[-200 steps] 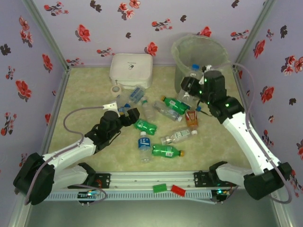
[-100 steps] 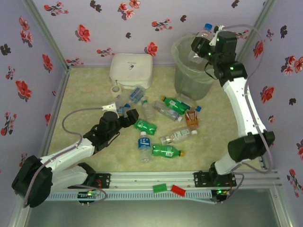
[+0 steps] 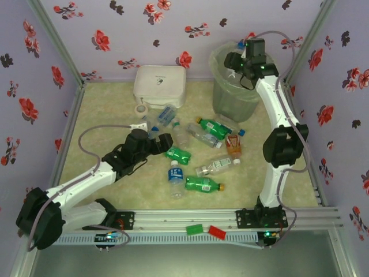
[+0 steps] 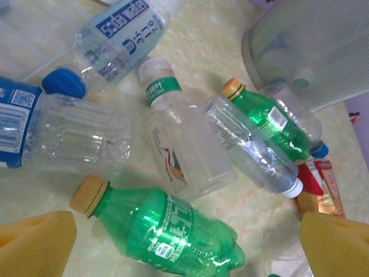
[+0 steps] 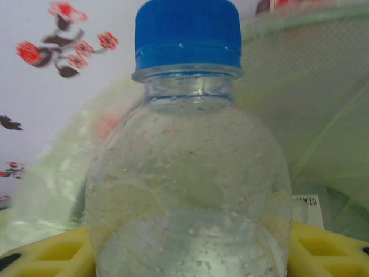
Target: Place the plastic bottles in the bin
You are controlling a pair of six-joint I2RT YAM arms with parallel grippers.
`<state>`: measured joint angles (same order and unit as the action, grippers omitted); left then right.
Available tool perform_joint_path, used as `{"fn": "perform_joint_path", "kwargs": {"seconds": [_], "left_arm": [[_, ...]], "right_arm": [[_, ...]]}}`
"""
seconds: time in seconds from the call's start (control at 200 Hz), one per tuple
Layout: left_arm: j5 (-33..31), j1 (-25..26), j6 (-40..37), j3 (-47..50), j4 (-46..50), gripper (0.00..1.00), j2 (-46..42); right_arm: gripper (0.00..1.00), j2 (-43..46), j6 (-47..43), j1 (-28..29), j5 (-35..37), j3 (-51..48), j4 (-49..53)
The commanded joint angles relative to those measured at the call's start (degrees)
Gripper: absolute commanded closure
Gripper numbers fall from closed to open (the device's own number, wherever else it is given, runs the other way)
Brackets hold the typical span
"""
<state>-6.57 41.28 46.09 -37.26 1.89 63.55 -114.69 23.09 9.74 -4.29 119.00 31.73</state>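
Right claw: raised at the far right corner, over the open mouth of the bin.
Right claw's state: a clear bottle with a blue cap stands cap-up between its yellow fingers. From here I cannot tell whether they press on it or have let go.
Bin: tall, round and grey-green, lined with a clear bag, at the back right of the surface. Its bag-lined wall shows right behind the bottle in the right wrist view.
Left claw: spread wide apart and holding nothing, low over the heap of bottles in the middle of the surface.
Under the left claw: a green bottle with a yellow cap lies on its side between the two open fingers.
Just beyond it: a white-capped clear bottle lies flat, with a crumpled blue-labelled bottle to its left.
Nearer the bin: a second green bottle, orange-capped, lies against a slim clear bottle, both near the bin's foot.
Near side of the heap: a third green bottle, a small blue-label bottle and another clear bottle lie close together.
Other things: a white rounded box sits by the back wall, with a small tape roll just in front of it. A red and brown packet lies among the bottles.
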Motion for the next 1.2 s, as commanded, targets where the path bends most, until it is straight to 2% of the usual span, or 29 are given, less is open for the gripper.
{"fn": "perform_joint_path", "kwargs": {"seconds": [0.0, 0.06, 0.09, 0.11, 0.325, 0.515, 0.71, 0.89, 1.05, 1.195], "left_arm": [[0.68, 0.88, -1.00, -2.49, 3.73, 0.00, 0.86], [0.64, 1.30, -0.28, -2.35, 3.24, 0.00, 0.79], [0.68, 1.51, 0.09, -2.22, 2.92, 0.00, 0.76], [0.67, 1.59, 0.19, -2.13, 2.74, 0.00, 0.74], [0.59, 2.91, 0.51, -2.39, 4.56, 0.00, 1.07], [0.49, 4.64, -1.21, -2.89, 8.18, 0.00, -0.11], [-3.09, 7.34, -2.22, -3.99, 16.01, 0.00, -1.15], [-7.24, 13.51, -2.18, -3.12, 19.61, 0.00, -1.28], [-9.97, 19.61, 0.75, -0.63, 18.75, 0.00, -1.48], [-11.83, 24.20, 4.89, 0.50, 18.97, 0.00, -0.80]], "right_arm": [[0.23, 0.25, -1.19, -0.33, 0.84, 2.30, 1.06], [0.13, 0.96, -1.63, -0.33, 1.66, 2.68, 1.15], [0.03, 1.35, -1.93, -0.33, 2.08, 2.90, 1.21], [0.01, 1.74, -2.07, -0.35, 2.45, 3.07, 1.31], [0.00, 7.45, -3.41, 0.05, 4.27, 2.36, 4.09], [0.00, 19.49, -4.37, 2.24, 3.32, -10.26, 0.31], [0.00, 33.15, -5.69, 9.81, 5.65, -23.71, -1.52], [0.01, 42.47, -2.57, 19.47, 6.69, -38.66, -7.28], [0.00, 46.61, 0.88, 29.39, 16.05, -47.36, -6.13], [0.00, 49.11, 10.76, 32.04, 25.21, -55.81, -7.70]]}}
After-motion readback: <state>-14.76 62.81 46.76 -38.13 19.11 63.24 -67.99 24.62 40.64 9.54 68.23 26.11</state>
